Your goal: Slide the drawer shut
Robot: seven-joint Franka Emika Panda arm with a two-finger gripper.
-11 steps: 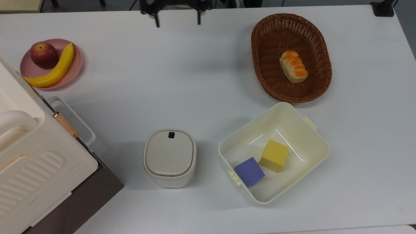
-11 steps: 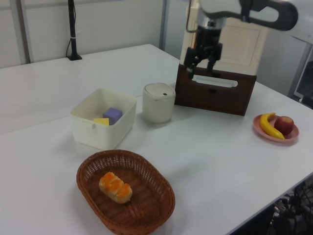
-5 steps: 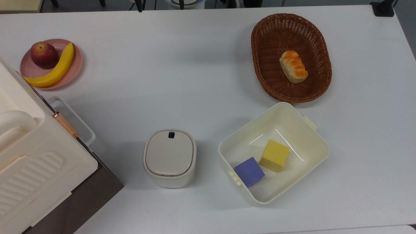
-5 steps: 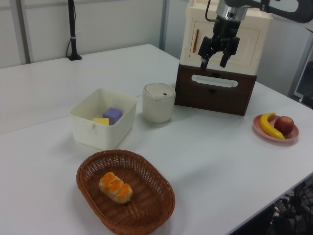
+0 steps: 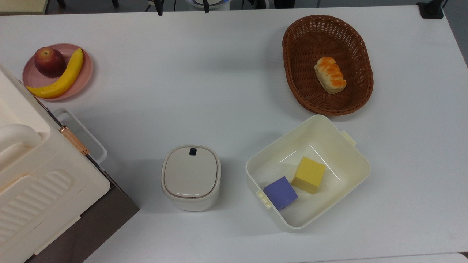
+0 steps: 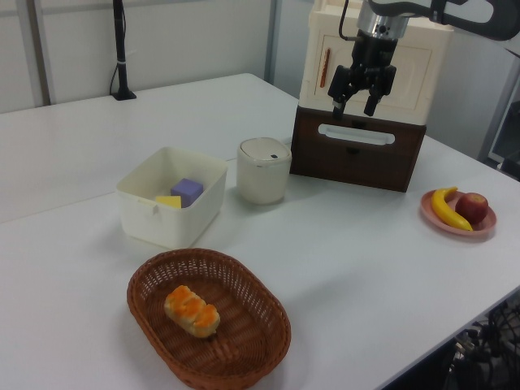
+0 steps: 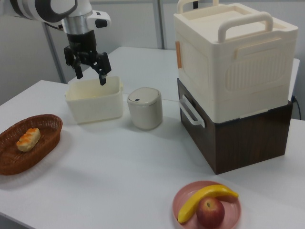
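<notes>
The drawer [image 6: 357,151] sits flush in the dark brown cabinet under the cream ribbed box [image 7: 233,57], its front panel level with the cabinet face and its white loop handle [image 7: 191,111] standing out from the panel. In the left view it lies directly below the gripper [image 6: 355,107], well clear of the fingertips.

The gripper hangs in the air above the table [image 5: 219,91], fingers [image 7: 101,76] spread wide and pointing down with nothing between them. Against the left view half a second ago it has shifted only slightly, toward the left view's left and a little lower; a full second ago it was further to the left view's left, over the cabinet's corner. The drawer looks the same across all three moments.

Below the gripper and toward the left view's left stands the lidded cream canister [image 6: 263,169]. Further that way is the cream bin [image 6: 171,196] holding a purple cube [image 5: 280,192] and a yellow cube [image 5: 309,174]. Nearer the left view's camera lies the brown wicker basket [image 6: 244,357] with a bread roll [image 6: 192,310] in it. To the left view's right of the gripper, past the cabinet, a pink plate [image 6: 435,216] carries a banana [image 6: 444,208] and an apple [image 6: 472,207]. None of these has moved.
</notes>
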